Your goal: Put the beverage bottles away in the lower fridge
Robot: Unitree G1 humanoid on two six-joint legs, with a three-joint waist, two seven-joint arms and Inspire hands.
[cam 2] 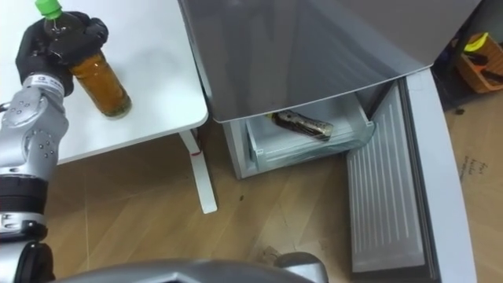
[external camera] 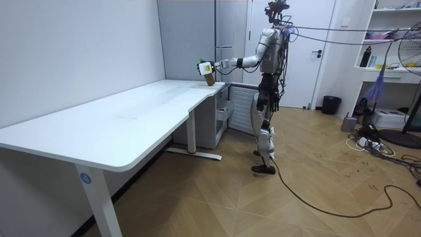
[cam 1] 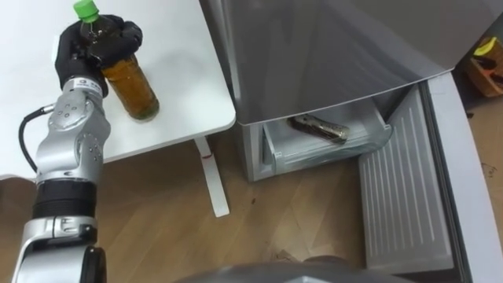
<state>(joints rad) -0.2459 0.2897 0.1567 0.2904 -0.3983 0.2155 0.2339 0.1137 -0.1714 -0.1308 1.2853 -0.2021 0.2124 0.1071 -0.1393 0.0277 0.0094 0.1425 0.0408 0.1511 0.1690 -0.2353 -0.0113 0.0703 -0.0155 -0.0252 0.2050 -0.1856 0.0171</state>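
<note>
We are looking down on the grey fridge (cam 1: 330,55), the biggest thing here, lying to the right of the fingers (cam 1: 118,31), with its top running out of the eye views. Its lower door (cam 1: 405,189) is hanging open, far to the right of the fingers and lower in the view, and its outer edge is cut off by the frame. The white worktop (cam 1: 181,63) is spreading under and around the fingers, and its left part is going out of sight. In the room view we are seeing the robot standing on the wood floor (external camera: 316,171) to the right of the worktop and the fridge. Inside the lower fridge a pale drawer (cam 1: 275,145) is showing, half hidden under the fridge's upper front. A second bottle (cam 1: 318,127) is lying in it, dark and hard to make out. The left hand (cam 1: 90,43) is reaching over the worktop, its fingers curling tightly round the neck of the amber bottle (cam 1: 130,82). The bottle is leaning, and we cannot tell whether its base is touching the worktop. Its green cap (cam 1: 85,9) is poking out just above the fingers.
</note>
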